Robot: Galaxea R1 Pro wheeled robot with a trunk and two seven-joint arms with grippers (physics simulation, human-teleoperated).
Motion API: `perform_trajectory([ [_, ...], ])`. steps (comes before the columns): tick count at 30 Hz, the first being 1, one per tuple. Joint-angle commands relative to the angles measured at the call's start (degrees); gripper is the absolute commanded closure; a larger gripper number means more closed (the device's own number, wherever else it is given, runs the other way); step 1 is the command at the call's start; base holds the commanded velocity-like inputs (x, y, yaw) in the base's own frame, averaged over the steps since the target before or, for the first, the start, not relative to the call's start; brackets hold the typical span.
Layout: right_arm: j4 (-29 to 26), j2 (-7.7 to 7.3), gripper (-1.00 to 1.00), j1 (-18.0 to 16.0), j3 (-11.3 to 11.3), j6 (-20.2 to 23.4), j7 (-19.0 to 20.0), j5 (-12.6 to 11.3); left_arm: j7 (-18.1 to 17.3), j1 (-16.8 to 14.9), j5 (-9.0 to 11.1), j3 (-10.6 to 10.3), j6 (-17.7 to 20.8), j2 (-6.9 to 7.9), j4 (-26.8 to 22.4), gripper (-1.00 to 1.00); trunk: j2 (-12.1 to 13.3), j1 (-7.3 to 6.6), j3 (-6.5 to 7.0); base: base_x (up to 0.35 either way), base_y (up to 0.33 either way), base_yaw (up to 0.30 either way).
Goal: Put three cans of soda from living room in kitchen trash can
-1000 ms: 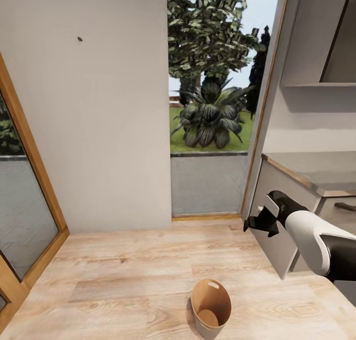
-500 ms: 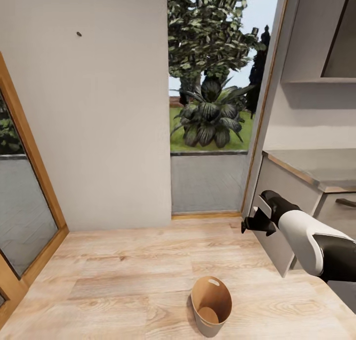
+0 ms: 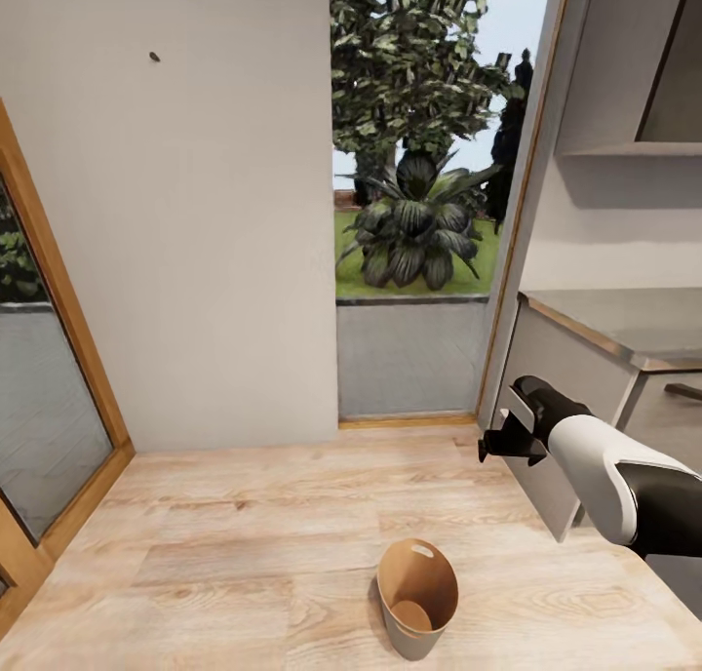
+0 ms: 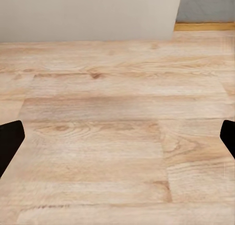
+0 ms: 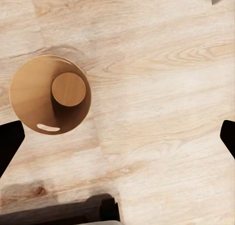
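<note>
The tash can (image 3: 417, 598) stands upright on the wood floor of the kitchen, coppery-brown inside and pale outside, with an oval handle slot near its rim. From above, the tash can (image 5: 49, 95) shows just its bare brown bottom. My right gripper (image 3: 499, 445) hangs above the floor, up and to the right of the bin, in front of the grey cabinet. The right gripper (image 5: 117, 141) is open with nothing between its fingers. My left gripper (image 4: 117, 139) is open too, over bare floorboards. The three cans of soda are out of view.
A grey cabinet with countertop (image 3: 604, 325) stands at the right, close behind my right arm. A plain wall (image 3: 185, 213) faces me, with wood-framed glass (image 3: 44, 398) at the left and a glass pane showing a leafy garden plant (image 3: 414, 227) ahead.
The whole picture has shifted slightly, so the camera has moved a little. My right gripper has shifted slightly left in the picture. The tash can stays where it was on the floor.
</note>
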Motion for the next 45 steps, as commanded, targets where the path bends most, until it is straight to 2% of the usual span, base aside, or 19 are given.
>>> perform_trajectory([
  [1, -0.02, 0.01, -1.00, -0.01, 0.08, 0.00, -0.01, 0.20, 0.00, 0.00, 0.00, 0.05, 0.00, 0.00, 0.00, -1.00, -0.42, 0.23, -0.18, 0.000, 0.000, 0.000],
  [12, -0.09, 0.09, -1.00, 0.01, 0.82, 0.00, -0.03, 1.82, 0.00, 0.00, 0.01, 0.09, 0.05, 0.00, 0.31, -1.00, -4.83, 2.64, -2.16, 0.000, 0.000, 0.000],
  [23, -0.69, 1.11, -1.00, 0.00, 0.83, 0.00, 0.27, 1.89, 0.00, 0.00, 0.01, 0.09, 0.03, 0.04, 0.58, -1.00, -9.24, 5.06, -4.13, 0.000, 0.000, 0.000],
  [37, -1.40, 1.41, -1.00, 0.00, 0.79, 0.00, 0.73, 1.80, 0.00, 0.00, 0.01, 0.09, 0.00, 0.07, 0.63, -1.00, -14.85, 8.13, -6.65, 0.000, 0.000, 0.000],
  [45, -1.44, 1.41, -1.00, 0.02, 0.87, 0.00, 0.90, 1.85, -0.01, 0.00, 0.01, 0.03, -0.23, 0.03, 0.29, -1.00, -14.85, 8.13, -6.65, 0.000, 0.014, 0.000],
])
